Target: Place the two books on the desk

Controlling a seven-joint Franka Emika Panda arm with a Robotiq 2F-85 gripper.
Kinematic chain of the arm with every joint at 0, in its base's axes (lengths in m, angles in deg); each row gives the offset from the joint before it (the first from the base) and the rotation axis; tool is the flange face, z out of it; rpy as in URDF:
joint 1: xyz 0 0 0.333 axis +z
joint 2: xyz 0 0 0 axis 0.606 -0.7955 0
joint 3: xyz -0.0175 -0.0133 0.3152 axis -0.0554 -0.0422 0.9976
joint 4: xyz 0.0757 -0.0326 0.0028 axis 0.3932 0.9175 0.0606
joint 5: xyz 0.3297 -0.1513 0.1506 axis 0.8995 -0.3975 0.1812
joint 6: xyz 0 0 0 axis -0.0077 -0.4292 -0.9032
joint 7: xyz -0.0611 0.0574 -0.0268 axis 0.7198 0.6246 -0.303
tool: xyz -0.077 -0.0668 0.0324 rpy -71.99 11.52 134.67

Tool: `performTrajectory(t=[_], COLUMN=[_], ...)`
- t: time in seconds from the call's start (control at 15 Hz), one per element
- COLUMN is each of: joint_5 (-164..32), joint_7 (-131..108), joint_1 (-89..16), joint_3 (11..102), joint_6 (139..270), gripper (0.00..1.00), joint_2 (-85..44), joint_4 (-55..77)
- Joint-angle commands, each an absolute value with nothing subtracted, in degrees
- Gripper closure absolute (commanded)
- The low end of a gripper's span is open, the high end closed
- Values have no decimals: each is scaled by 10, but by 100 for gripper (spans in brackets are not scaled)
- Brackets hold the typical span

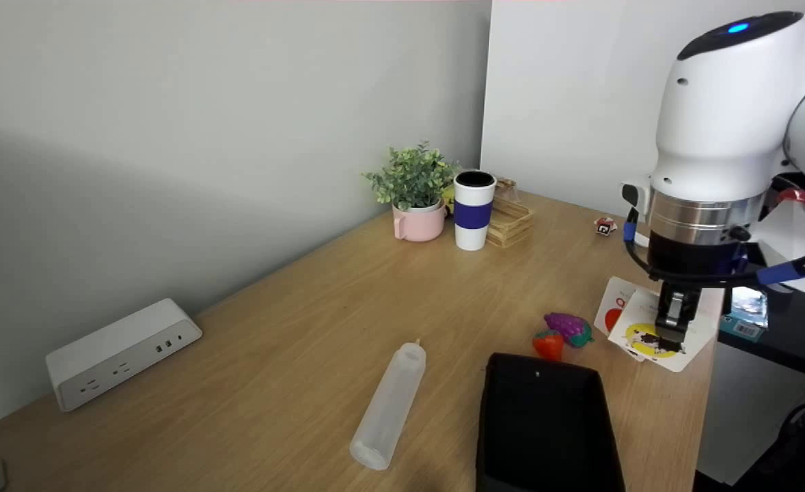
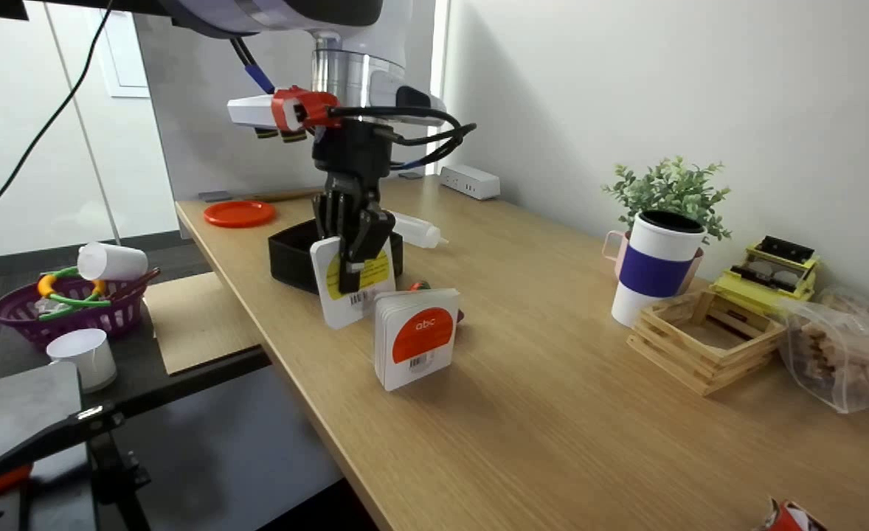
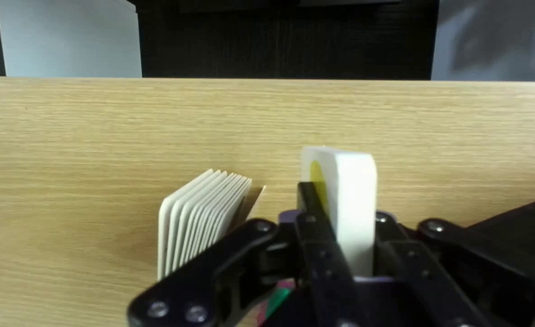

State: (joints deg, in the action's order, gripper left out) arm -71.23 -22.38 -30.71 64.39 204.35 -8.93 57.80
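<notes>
Two in all: the yellow book [image 2: 372,284] and the red book [image 2: 423,335], near the free edge of the desk [image 2: 589,428], opposite the wall [image 2: 626,88] and well apart from the corner with the red plate [image 2: 240,214]. Held roughly upright in the gripper [image 3: 342,202]: the yellow book, jaws pressed in on both covers. Not clear from any view whether touching the desk at the bottom or just above. Standing just beside, on the side away from the plate corner: the red book, leaves a little fanned.

Looks light and stiff, going by the thick board leaves of the red book; probably smooth enough on the covers to slide in a slack pinch. Hardly fragile; at worst, a dented corner after a drop. Best gripped across the full thickness, flat on both covers, near the solid white side showing in the wrist view, to keep the leaves together. With the red book, beware of catching only a few leaves.

Seems partway along, with the yellow book not yet released. Next, probably: set down squarely, ease the jaws apart, and watch for a tip toward the red book or, on the wall side, the purple toy [image 1: 570,329].
</notes>
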Motion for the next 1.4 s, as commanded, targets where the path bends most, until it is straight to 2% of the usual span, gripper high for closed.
performTrajectory(t=[0.0, 0.93, 1.0, 1.07, 1.2, 1.33], joint_5=[-699, -555, -553, -552, -552, -552], joint_7=[-234, -227, -230, -232, -235, -237], joint_1=[-311, -328, -328, -328, -327, -327], joint_3=[642, 635, 634, 633, 633, 632], joint_6=[2058, 2116, 2117, 2117, 2119, 2121], gripper=[96, 96, 94, 61, 56, 41], joint_2=[-129, -178, -178, -177, -177, -177], joint_4=[547, 534, 533, 534, 534, 534])
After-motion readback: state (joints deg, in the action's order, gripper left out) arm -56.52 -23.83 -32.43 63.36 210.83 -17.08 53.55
